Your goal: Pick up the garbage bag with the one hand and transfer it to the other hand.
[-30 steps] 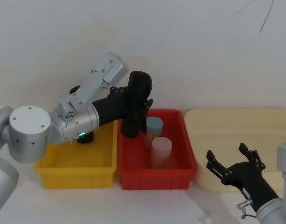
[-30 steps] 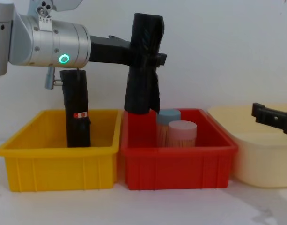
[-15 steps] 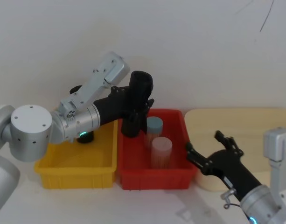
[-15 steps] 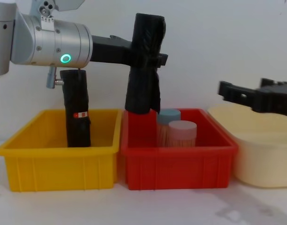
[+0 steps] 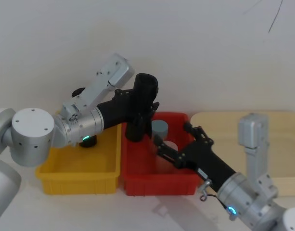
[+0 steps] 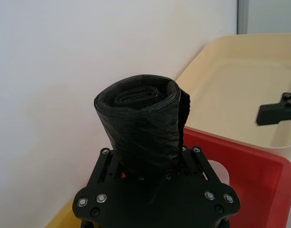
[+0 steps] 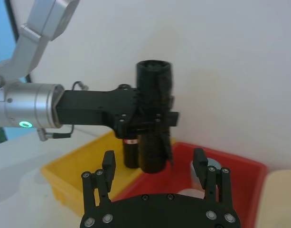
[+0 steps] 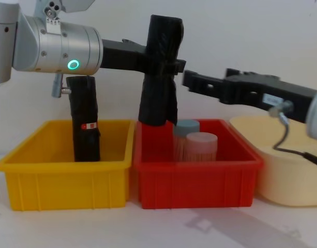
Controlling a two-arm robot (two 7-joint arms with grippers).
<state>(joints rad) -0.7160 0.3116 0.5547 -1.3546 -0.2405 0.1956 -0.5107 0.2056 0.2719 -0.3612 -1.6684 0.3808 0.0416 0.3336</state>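
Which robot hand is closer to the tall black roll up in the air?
Left. The left gripper is clamped around the garbage bag, holding it upright above the red bin. The right gripper is open beside it on the right, not touching.

2 black rolls: garbage bag (image 8: 158, 103) centre of chest view, second roll (image 8: 85, 124) at left. 3 containers in a row along the bottom: yellow bin (image 8: 65, 181) left, red bin (image 8: 194, 186) centre, cream tub (image 8: 287, 181) right. 2 lidded jars in the red bin: blue-lidded jar (image 8: 186, 126), pink-lidded jar (image 8: 201, 140). 2 grippers: left gripper (image 8: 169, 64) upper centre, right gripper (image 5: 171, 136) centre right of head view
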